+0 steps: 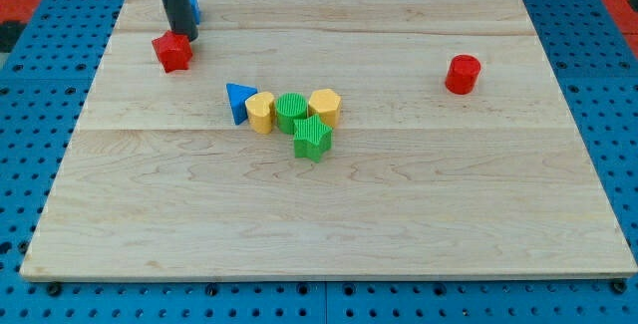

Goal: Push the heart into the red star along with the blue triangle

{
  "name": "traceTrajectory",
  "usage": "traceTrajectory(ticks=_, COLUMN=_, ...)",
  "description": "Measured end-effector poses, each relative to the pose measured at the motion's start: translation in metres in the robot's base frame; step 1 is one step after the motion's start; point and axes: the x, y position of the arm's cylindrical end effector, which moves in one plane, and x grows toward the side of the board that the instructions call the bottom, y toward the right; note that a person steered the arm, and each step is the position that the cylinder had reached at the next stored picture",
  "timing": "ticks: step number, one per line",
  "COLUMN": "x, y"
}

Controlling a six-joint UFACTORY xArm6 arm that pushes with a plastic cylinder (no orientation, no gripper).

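A red star point(172, 52) lies near the view's top left of the wooden board. My tip point(185, 36) stands just above and right of the red star, touching or nearly touching it. A blue triangle point(237, 101) lies below and right of the star, against a yellow heart point(261, 112). The rod hides most of a blue block point(194, 7) behind it at the top left.
A green round block point(291, 111), a yellow hexagon-like block point(325, 107) and a green star-like block point(312, 139) cluster right of the heart. A red cylinder point(463, 74) stands at the view's right. The board point(329, 214) rests on a blue pegboard.
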Motion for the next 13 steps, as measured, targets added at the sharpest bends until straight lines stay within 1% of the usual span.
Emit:
traceTrajectory(ticks=1, x=0.02, y=0.041)
traceTrajectory(ticks=2, x=0.054, y=0.033)
traceTrajectory(ticks=3, x=0.052, y=0.005)
traceTrajectory(ticks=4, x=-0.013, y=0.006)
traceTrajectory(ticks=5, x=-0.022, y=0.018)
traceTrajectory(ticks=6, x=0.008, y=0.121)
traceTrajectory(ticks=7, x=0.079, y=0.222)
traceTrajectory(ticks=8, x=0.17, y=0.209)
traceTrajectory(ticks=9, x=0.139, y=0.113)
traceTrajectory(ticks=10, x=0.1, y=0.07)
traceTrajectory(ticks=11, x=0.072, y=0.031)
traceTrajectory(ticks=12, x=0.09, y=0.032)
traceTrajectory(ticks=13, x=0.131, y=0.066)
